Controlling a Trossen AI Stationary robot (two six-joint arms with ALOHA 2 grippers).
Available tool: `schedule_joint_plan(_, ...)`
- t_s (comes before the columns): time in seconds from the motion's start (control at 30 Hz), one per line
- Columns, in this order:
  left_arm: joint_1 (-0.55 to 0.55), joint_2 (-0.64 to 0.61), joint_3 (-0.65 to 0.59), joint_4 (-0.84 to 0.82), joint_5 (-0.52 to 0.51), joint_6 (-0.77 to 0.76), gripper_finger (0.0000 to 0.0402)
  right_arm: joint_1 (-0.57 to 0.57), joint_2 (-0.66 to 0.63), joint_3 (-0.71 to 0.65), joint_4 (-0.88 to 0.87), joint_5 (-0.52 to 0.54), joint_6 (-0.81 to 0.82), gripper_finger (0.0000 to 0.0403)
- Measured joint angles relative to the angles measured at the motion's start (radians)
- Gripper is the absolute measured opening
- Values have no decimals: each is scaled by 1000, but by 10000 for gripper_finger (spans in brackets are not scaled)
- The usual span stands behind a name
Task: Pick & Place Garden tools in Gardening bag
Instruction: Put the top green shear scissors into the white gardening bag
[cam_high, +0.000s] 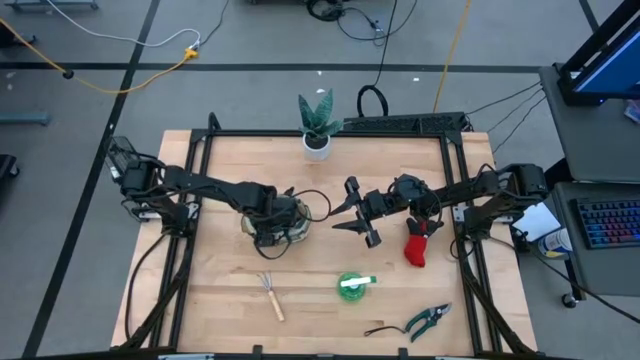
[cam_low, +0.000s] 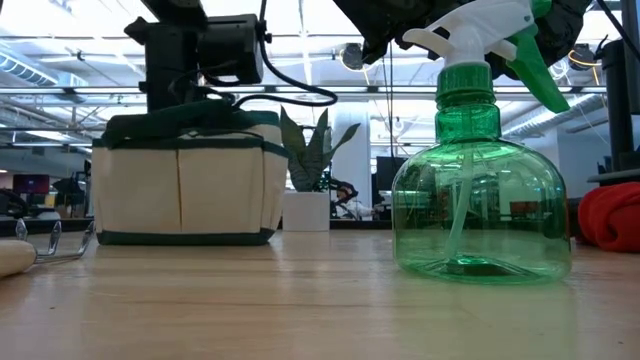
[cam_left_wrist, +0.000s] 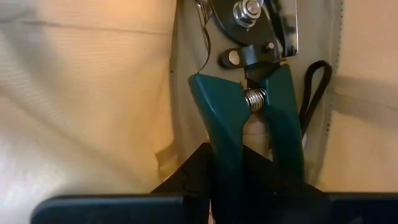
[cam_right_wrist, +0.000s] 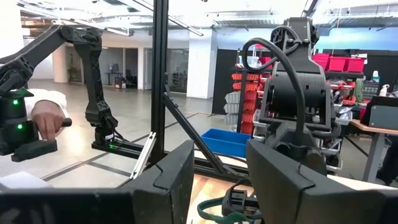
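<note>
The cream gardening bag (cam_high: 280, 228) (cam_low: 185, 180) stands upright on the table left of centre. My left gripper (cam_high: 270, 215) (cam_left_wrist: 239, 177) reaches down into it, shut on teal-handled pruning shears (cam_left_wrist: 249, 93). My right gripper (cam_high: 352, 215) (cam_right_wrist: 221, 186) hovers open above the table's middle, level, holding nothing. A red-black glove (cam_high: 418, 246), a green spray bottle (cam_high: 352, 284) (cam_low: 480, 190), a wooden-handled mini rake (cam_high: 270, 296) and a second pair of shears (cam_high: 428, 320) rest on the table. My left gripper pinches one of the shears' two teal handles (cam_left_wrist: 221, 143) between its two fingers, below the spring. The fingers come from above, pointing down, across the tool. The shears lie roughly flat inside the bag's cream lining; whether the tip rests on the bottom is hidden.
A green plant in a white pot (cam_high: 318, 128) stands at the far edge. A black frame (cam_high: 330, 132) runs around the table. In the right wrist view a person's hand (cam_right_wrist: 48, 121) shows beyond the table. Bare wood lies between bag and rake.
</note>
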Motion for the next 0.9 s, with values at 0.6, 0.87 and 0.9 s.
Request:
schedule_joint_plan(0.6,-1,-8,-3,4,-27,2,141,0,0,0,-6,0,27,139)
schedule_joint_plan(0.87,-1,-8,-3,1,-28,-5,115,2,0,0,-91,-4,23,153)
schedule_joint_plan(0.9,-1,-8,-3,1,-28,-6,112,2,0,0,-93,-4,23,158)
